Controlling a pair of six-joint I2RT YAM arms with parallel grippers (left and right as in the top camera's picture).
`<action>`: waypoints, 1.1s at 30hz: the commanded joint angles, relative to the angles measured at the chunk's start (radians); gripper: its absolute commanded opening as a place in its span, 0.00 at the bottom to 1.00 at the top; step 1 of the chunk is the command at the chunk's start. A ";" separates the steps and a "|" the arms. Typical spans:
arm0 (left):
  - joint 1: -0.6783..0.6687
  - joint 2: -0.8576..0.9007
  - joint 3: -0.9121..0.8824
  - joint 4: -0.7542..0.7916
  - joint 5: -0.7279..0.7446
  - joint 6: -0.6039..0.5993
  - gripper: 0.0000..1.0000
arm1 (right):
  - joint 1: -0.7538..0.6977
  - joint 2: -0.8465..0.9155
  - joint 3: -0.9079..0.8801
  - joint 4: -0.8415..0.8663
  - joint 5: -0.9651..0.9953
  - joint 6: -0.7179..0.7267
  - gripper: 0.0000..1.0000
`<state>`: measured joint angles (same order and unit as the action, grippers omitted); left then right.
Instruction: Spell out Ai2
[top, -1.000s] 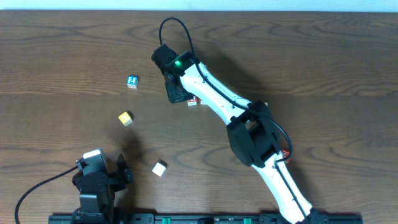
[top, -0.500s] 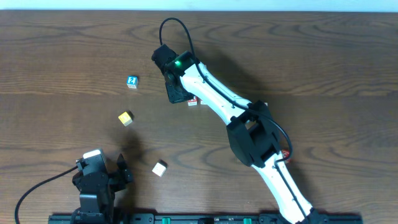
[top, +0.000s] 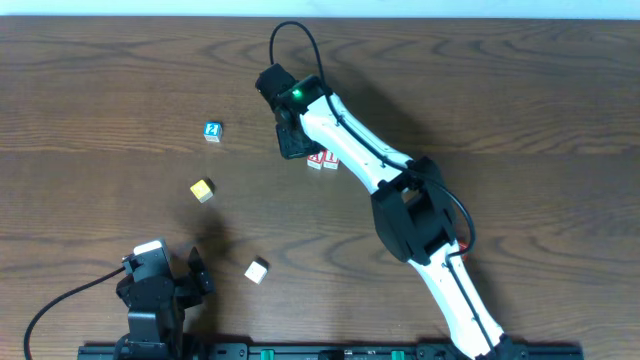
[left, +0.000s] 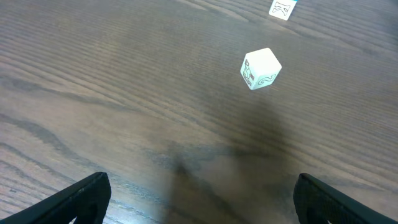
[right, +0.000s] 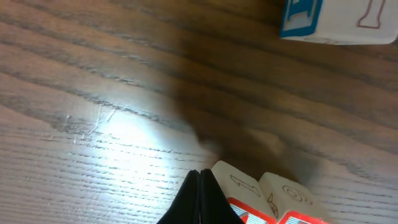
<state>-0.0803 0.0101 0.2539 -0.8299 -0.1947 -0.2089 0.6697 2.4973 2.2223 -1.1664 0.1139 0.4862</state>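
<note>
Likely a robotics lab, wood-grain table (top: 540, 90), black mounting rail (top: 300, 352)

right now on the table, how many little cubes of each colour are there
blue-faced cube: 1
yellow cube: 1
white cube with green print: 1
red-and-white cubes: 3
total: 6
</note>
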 joint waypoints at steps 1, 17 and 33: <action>0.003 -0.006 -0.005 -0.034 -0.018 0.007 0.95 | -0.003 0.012 -0.007 -0.004 0.017 0.011 0.02; 0.003 -0.006 -0.005 -0.034 -0.018 0.007 0.96 | 0.001 0.012 -0.007 -0.055 0.008 -0.006 0.02; 0.003 -0.006 -0.005 -0.034 -0.018 0.007 0.95 | -0.031 0.012 -0.005 0.061 -0.012 -0.052 0.02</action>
<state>-0.0803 0.0101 0.2539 -0.8299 -0.1944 -0.2089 0.6685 2.4973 2.2223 -1.1099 0.0914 0.4400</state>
